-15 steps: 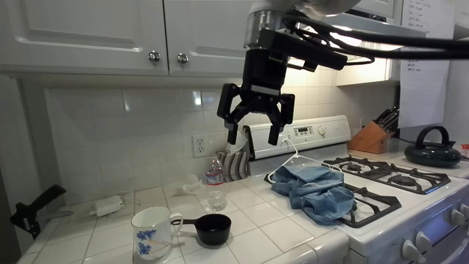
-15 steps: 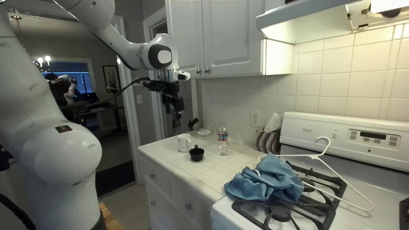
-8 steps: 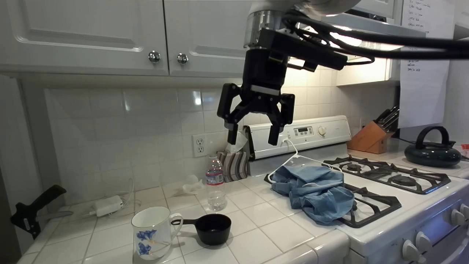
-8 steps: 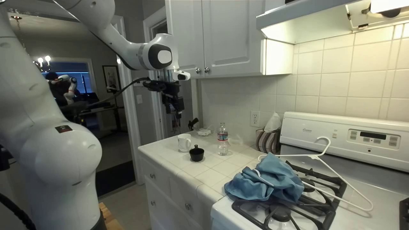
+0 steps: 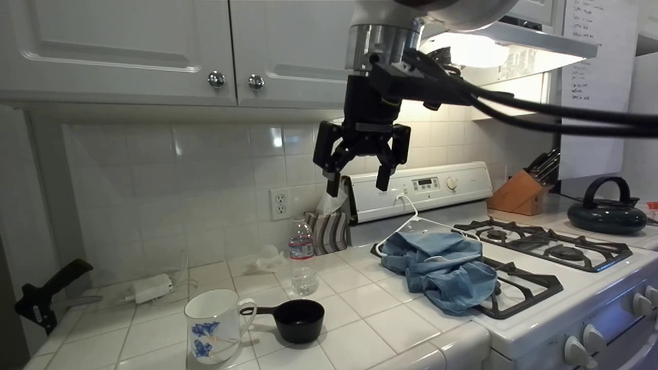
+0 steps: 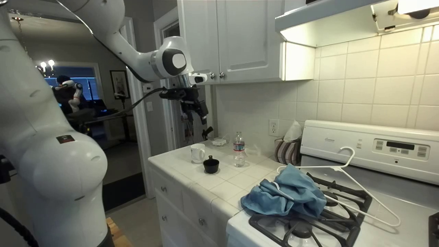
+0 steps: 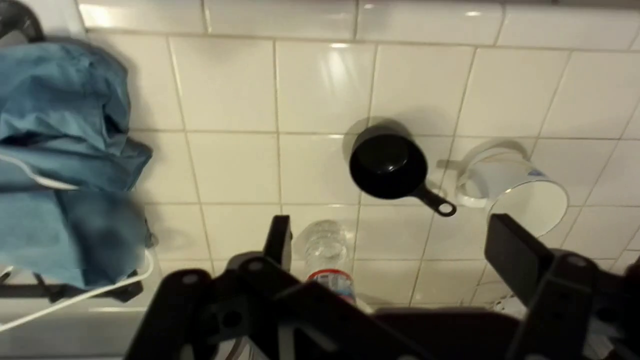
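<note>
Black two-fingered hand is hovering released, jaws parted. In the wrist view, a clear plastic bottle is standing at its nine o'clock on the white-tiled desk, a round black handled cup at twelve, a white flowered mug at two, and crumpled blue cloth at ten.

White arm aloft, black hand beneath its wrist, fingers downward and wide apart, perhaps slightly aslant.
</note>
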### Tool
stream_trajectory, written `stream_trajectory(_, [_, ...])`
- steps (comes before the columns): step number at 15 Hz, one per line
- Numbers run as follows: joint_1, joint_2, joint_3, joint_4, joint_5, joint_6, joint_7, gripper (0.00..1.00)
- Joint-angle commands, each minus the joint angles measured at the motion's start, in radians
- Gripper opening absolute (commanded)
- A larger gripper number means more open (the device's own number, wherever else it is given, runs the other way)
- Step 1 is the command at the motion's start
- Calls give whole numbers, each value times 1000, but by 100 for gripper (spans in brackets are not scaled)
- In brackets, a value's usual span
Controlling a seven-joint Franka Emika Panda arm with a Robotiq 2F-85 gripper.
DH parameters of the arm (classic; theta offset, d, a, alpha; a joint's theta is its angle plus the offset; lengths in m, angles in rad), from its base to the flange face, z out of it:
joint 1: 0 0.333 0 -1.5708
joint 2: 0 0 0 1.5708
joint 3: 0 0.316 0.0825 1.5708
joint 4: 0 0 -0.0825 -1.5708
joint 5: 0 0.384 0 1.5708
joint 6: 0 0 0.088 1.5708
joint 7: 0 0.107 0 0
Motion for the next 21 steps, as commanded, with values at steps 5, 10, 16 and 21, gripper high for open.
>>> stream_trajectory(5, [-96, 129, -8, -21, -243, 345, 55, 100])
stream_trajectory(10, [-124, 246, -58, 38, -247, 525, 32, 100])
stream_trajectory(16, [-163, 278, -53, 68, -412, 538, 138, 100])
stream_trajectory(21, [-164, 298, -48, 83, -437, 538, 169, 100])
